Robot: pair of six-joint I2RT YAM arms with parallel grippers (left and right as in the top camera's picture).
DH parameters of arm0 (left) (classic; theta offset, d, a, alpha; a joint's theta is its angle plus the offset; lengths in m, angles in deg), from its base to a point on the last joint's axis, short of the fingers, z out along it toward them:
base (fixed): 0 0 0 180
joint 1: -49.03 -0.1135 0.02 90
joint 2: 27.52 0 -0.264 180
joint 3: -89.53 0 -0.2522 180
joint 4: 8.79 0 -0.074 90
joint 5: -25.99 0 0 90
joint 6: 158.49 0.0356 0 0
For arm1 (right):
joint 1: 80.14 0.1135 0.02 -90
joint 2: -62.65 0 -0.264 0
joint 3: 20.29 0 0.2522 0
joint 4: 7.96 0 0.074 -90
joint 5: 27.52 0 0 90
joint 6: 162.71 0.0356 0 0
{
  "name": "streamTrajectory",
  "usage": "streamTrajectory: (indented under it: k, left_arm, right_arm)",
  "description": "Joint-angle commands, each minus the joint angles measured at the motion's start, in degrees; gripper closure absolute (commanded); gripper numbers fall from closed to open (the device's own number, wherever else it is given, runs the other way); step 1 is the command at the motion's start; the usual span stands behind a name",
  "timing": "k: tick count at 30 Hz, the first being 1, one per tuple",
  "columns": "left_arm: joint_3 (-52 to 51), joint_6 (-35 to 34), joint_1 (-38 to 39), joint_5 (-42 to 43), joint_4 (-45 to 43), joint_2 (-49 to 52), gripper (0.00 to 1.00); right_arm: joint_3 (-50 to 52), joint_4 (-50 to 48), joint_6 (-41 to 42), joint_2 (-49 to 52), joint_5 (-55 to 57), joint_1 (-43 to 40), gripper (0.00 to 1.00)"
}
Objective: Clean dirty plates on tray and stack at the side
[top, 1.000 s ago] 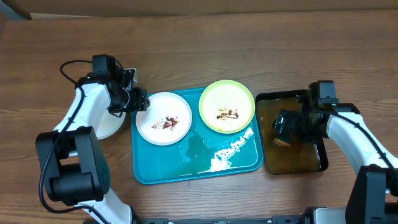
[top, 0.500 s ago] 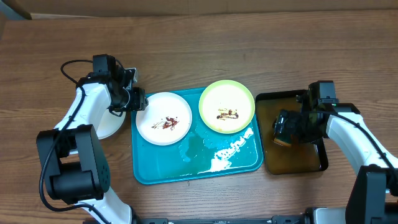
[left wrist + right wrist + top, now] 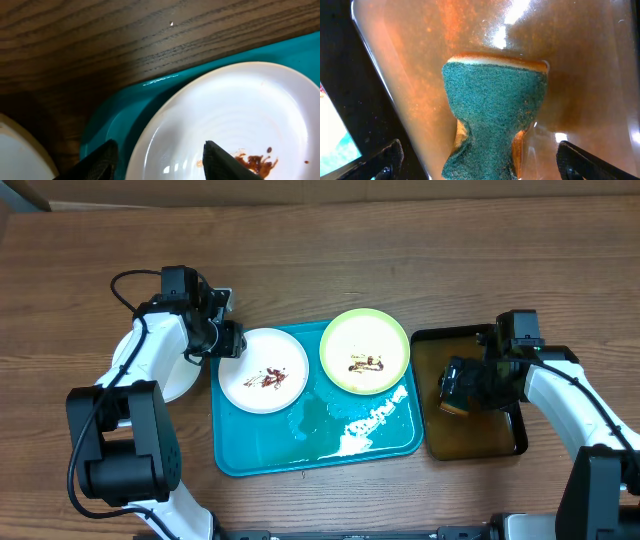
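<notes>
Straddling the white plate's point(image 3: 235, 120) rim, the left gripper point(image 3: 159, 157) gapes, empty, on the tray point(image 3: 235, 450) mid-counter, presumably to lift it. Toward the right edge, the right gripper point(image 3: 487, 142) hovers open over the sponge point(image 3: 492, 110) (soaking for scrubbing); the green-rimmed plate point(image 3: 365, 351) waits.

- White plate point(image 3: 264, 370) is lying flat at the turquoise tray's point(image 3: 385, 446) 10 o'clock, red-brown smear at its centre.
- Green-rimmed plate point(image 3: 365, 351) is sitting at the tray's 1 o'clock, brown smear inside.
- Another white plate point(image 3: 172, 384) is lying off the tray, at its 9 o'clock.
</notes>
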Motion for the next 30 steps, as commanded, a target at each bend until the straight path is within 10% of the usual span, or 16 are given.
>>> streamTrajectory:
  k: [1,24,30]
  left_arm:
    - [-1.62,1.51,0.15,-2.10,-0.50,1.11,0.44]
    - [-5.77,-8.41,0.22,1.20,4.79,1.11,0.96]
    - [-5.77,-13.97,0.22,1.22,10.21,1.09,0.96]
  right_arm:
    - [0.13,-0.17,0.15,0.00,-0.31,-0.04,0.00]
    - [-0.61,0.55,0.15,-0.07,-0.31,-0.04,0.00]
    - [-6.84,7.48,0.15,-0.07,-0.31,-0.04,0.23]
